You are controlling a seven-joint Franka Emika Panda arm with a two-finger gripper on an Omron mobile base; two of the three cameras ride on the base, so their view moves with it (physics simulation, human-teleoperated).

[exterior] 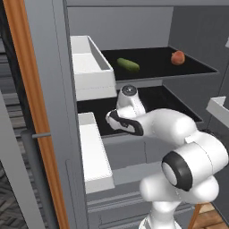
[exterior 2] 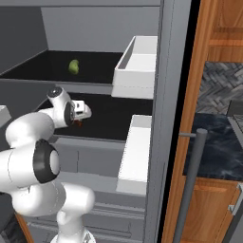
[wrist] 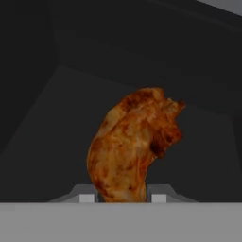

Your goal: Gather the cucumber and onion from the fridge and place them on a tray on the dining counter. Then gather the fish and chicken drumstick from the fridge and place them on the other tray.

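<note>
- The end effector (wrist: 122, 197) sat inside the fridge (exterior: 53, 89), over the lower black shelf (exterior: 179, 105); in the hand view its two tips stood narrow, one on each side of the chicken drumstick's (wrist: 132, 146) lower end.
- Tips looked to be touching the drumstick on both sides, so it read as gripped; whether the piece was lifted off the shelf could not be told.
- Drumstick was orange-brown and lumpy, standing up from the tips with the dark shelf and fridge wall behind it.
- In the right base view a small orange-brown bit showed just under the hand (exterior 2: 80, 111), at the front part of the lower shelf.
- In the left base view the arm's wrist reached in over the lower shelf and hid the end effector.
- Cucumber (exterior: 128, 65) lay on the upper shelf (exterior: 197, 67), toward the left, dark green, on its side.
- Onion (exterior: 178, 57) sat on the same upper shelf, toward the right, well apart from the cucumber.
- In the right base view one green item (exterior 2: 73, 66) showed on the upper shelf; most likely the cucumber seen end-on.
- White door bins (exterior: 91, 67) hung on the open door, one at upper-shelf height, one lower (exterior: 94, 152).
- A vertical bar handle (exterior 2: 192, 185) stood at the right of the right base view, with a wooden panel (exterior 2: 216, 118) behind it.
</note>
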